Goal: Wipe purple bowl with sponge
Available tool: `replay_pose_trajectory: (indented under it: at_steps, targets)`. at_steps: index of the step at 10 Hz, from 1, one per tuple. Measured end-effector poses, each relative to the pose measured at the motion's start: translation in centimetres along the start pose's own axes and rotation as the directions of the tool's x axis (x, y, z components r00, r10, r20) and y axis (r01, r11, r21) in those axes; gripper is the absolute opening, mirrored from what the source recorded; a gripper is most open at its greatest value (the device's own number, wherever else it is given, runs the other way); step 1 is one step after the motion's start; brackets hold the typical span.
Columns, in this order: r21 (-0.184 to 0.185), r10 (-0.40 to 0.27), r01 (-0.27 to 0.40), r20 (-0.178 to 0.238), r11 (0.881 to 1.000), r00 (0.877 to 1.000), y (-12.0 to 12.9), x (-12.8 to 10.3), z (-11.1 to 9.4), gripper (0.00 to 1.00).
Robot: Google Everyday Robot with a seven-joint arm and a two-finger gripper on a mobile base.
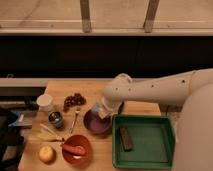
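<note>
A wooden table (60,92) stands before a dark wall under a pale, post-divided ledge (107,31).

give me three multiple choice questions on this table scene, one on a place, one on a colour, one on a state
1. Where is the gripper?
A. over the purple bowl
B. over the green tray
C. over the white cup

2. What colour is the bowl next to the apple?
A. blue
B. red
C. white

3. What is the gripper's state?
A. wide open
B. out of view
C. shut

Answers: 1 A, the arm ends above that bowl's rim. 2 B, the red bowl sits beside the apple. 3 C, it looks closed, seemingly on the sponge.
</note>
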Motion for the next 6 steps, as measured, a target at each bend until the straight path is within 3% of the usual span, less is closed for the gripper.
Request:
replay_pose_trajectory:
  at_steps: [3, 6]
  targets:
    - [-0.011, 0.063, -0.063, -0.022, 0.998, 0.998, -0.3, 4.9, 0.3, 0.00]
    - [-0.032, 0.091, -0.092, -0.035, 0.995, 0.995, -0.3, 5.8, 1.7, 0.00]
